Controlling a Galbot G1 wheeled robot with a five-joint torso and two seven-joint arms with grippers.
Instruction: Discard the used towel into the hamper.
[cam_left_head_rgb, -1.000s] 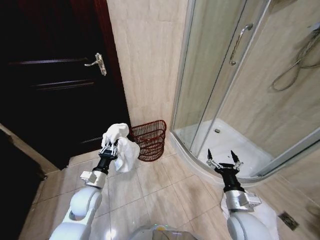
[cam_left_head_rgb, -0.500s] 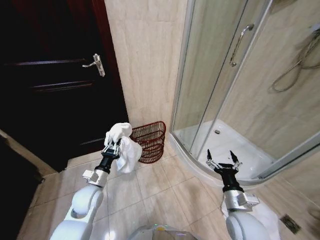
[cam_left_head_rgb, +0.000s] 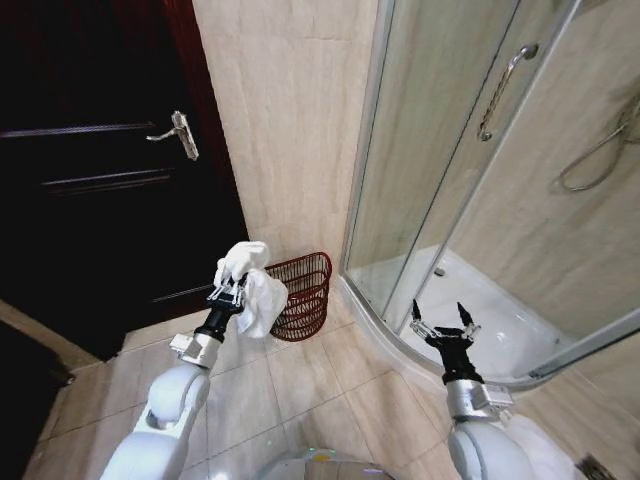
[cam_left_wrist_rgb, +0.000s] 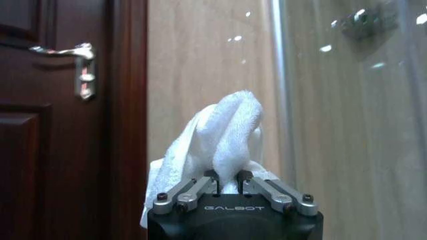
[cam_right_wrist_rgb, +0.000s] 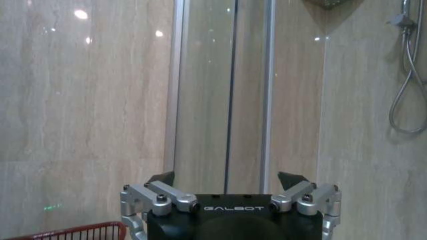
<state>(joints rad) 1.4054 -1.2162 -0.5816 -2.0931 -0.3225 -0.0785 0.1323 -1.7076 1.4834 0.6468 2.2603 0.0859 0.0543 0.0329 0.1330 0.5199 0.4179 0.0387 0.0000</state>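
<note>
We carry the towel (cam_left_head_rgb: 252, 285), a bunched white cloth, clamped between the closed fingers of our left gripper (cam_left_head_rgb: 228, 293), and it now hangs at the hamper's (cam_left_head_rgb: 303, 290) 9 o'clock rim, its folds overlapping the near edge of the red wire basket in the head view. A second ago the cloth already sat at about 9 o'clock, overlapping the basket's rim; the whole scene has also slid in the head view, so we have driven or turned as well as reached. In the left wrist view the towel (cam_left_wrist_rgb: 223, 140) rises out of the pinched fingers, with the door (cam_left_wrist_rgb: 53, 120) at 9 o'clock and the shower glass (cam_left_wrist_rgb: 353, 120) at 3 o'clock.

The hamper stands on the tiled floor (cam_left_head_rgb: 300, 380) against the wall (cam_left_head_rgb: 290, 120), between the dark door and the shower enclosure (cam_left_head_rgb: 470, 180).

Our right gripper (cam_left_head_rgb: 443, 322) waits at 4 o'clock from the hamper, fingers spread wide and holding nothing, near the shower's curved sill.

We judge the carry nearly finished: the towel seems beside the opening rather than squarely over it, so release looks premature.
</note>
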